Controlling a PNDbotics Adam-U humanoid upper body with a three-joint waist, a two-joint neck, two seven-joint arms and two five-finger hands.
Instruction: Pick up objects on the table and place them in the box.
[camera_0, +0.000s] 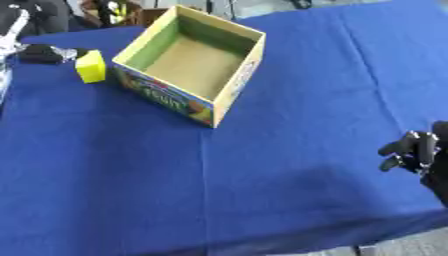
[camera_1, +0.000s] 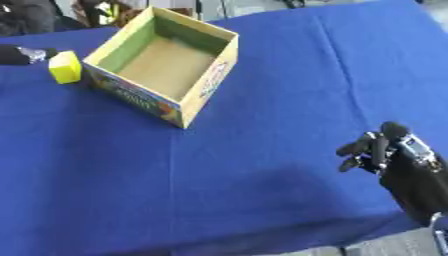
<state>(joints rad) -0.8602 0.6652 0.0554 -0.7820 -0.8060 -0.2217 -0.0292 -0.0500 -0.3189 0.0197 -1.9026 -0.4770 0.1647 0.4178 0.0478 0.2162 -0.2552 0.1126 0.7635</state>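
Blue cloth (camera_0: 289, 150) covers the table — box (camera_0: 194, 62) open, clutter beyond

The box (camera_0: 189, 102) bears colourful print, its lettering too blurred to read.

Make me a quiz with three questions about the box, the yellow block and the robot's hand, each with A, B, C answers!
1. Where is the yellow block?
A. Inside the box
B. On the blue cloth beside the box's left side
C. In the right hand

2. What colour is the cloth on the table?
A. Blue
B. Red
C. White

3. What is in the box now?
A. Two blocks
B. A cup
C. Nothing visible

Answers:
1 B, the block sits on the cloth just left of the box.
2 A, blue cloth covers the whole table.
3 C, only the bare cardboard floor shows inside.

The right hand is near the lower right corner, holding nothing, fingers curled.
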